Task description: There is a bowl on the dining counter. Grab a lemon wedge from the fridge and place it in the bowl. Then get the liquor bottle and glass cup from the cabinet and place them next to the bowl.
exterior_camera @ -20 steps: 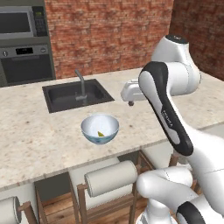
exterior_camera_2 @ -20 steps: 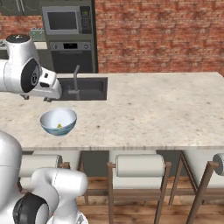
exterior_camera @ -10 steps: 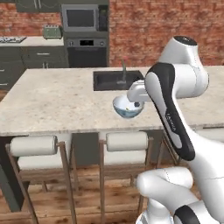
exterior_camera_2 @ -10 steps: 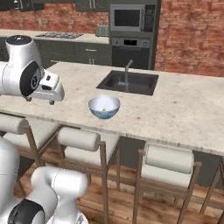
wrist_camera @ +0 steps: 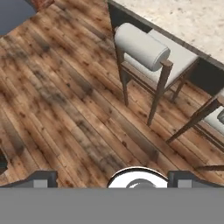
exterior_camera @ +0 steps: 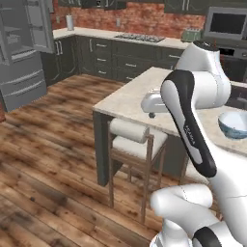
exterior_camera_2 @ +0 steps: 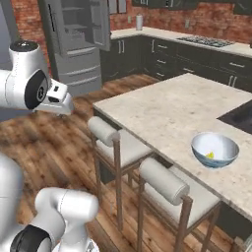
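Right base view: gripper (exterior_camera_2: 63, 109) hangs over the wood floor, well left of the dining counter (exterior_camera_2: 162, 106), jaws wide apart, nothing held. Stools (exterior_camera_2: 115, 142) stand against the counter's near edge. Right of them the bowl (exterior_camera_2: 215, 150) sits near that edge, lemon wedge (exterior_camera_2: 210, 155) inside. Risk: arm clipping a stool, or nudging the bowl off.

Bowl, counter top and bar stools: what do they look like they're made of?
Bowl: probably glazed ceramic, with a smooth pale blue-white sheen.
Counter top: stone-like, speckled beige, polished.
Bar stools: brown wood frames, with white padded seats and roll backs; whether fabric or leather is unclear.
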